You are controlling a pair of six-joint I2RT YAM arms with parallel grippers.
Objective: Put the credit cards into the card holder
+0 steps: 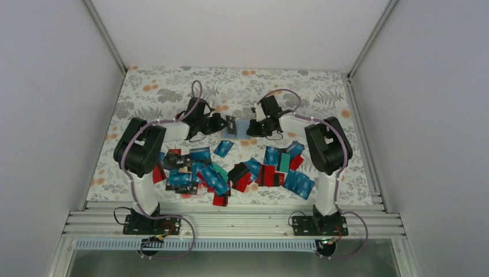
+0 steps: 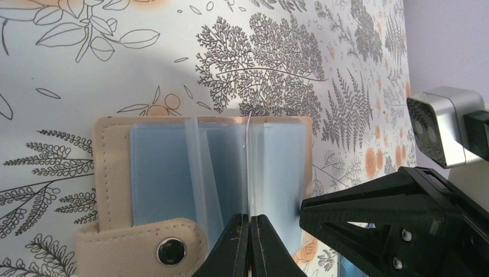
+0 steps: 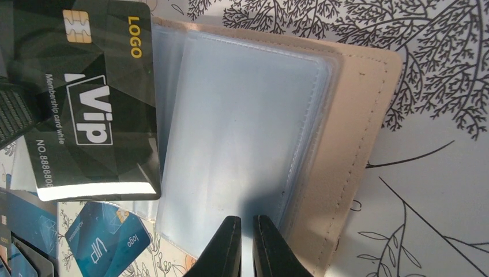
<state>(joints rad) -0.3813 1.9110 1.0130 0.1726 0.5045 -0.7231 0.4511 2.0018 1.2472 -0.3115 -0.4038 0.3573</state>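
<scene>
The beige card holder [image 1: 244, 127] lies open at the table's back middle, its clear sleeves fanned [image 2: 112, 173] [image 3: 346, 144]. My left gripper [image 1: 224, 124] [image 2: 249, 219] is shut on a black VIP credit card [image 1: 232, 124] [image 3: 92, 98], held on edge at the sleeves and seen as a thin line [image 2: 248, 167] in the left wrist view. My right gripper [image 1: 254, 130] [image 3: 247, 222] is slightly open at a clear sleeve on the holder's other side. The other credit cards [image 1: 230, 170], mostly blue, some red and teal, lie scattered nearer the arm bases.
The floral cloth [image 1: 161, 86] covers the table between white walls. A metal rail [image 1: 242, 222] runs along the near edge. A blue card [image 3: 106, 245] lies just beside the holder. The right arm's fingers [image 2: 369, 213] and wrist camera [image 2: 444, 124] sit close to my left gripper.
</scene>
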